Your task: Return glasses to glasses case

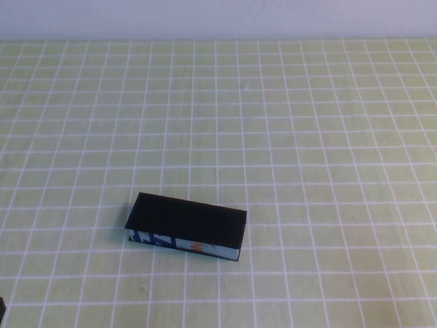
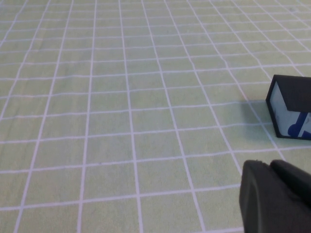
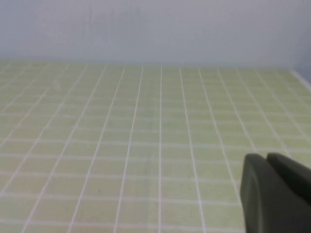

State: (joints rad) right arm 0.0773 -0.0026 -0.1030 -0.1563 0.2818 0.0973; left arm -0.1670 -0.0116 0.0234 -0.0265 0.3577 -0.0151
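A rectangular black glasses case (image 1: 188, 225), box-like with a closed matte lid, is seen lying on a green cloth (image 1: 307, 137) gridded in white. Its long axis runs left to right, slightly skewed, the light-blue front with dark blue and orange print turned toward the robot; no writing can be read. The right gripper (image 3: 268, 189) is held shut, empty, above bare cloth. The left gripper (image 2: 272, 194) is seen near the case's end; it is shut too.

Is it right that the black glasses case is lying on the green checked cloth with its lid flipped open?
Not quite. The glasses case does lie on the green checked cloth, but its lid is shut; the high view shows the black top flat over the box. Both tools sit apart from it: the left tool nearby, the right tool shut over bare cloth.
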